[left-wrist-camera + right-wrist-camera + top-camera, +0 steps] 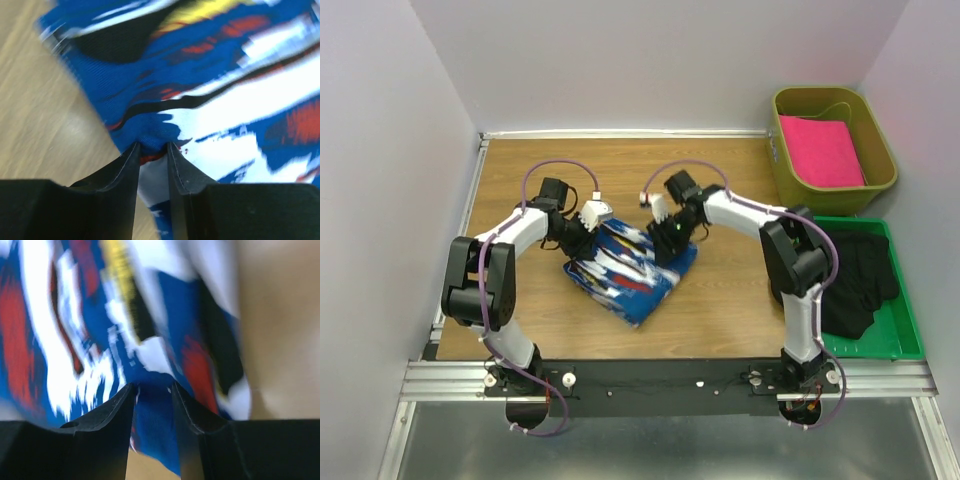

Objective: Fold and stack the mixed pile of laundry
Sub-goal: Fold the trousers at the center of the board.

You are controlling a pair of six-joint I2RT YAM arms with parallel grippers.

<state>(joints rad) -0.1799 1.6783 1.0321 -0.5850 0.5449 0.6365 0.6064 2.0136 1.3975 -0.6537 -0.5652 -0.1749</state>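
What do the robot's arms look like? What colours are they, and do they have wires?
There are two matching arms, the left arm and the right arm. Each is made of white tubes joined by chunky black joints. A thin purple cable loops out of each one near the wrist. Each arm ends in two black, wedge-shaped fingers. Both are bolted to a black bar on a silver rail.

The blue cloth (625,272), blotched with white, red and black, lay in a loosely folded, fairly flat packet near the middle of the wooden table (720,310). The black garment (860,280) lay crumpled in the green tray (892,338), well apart from it.
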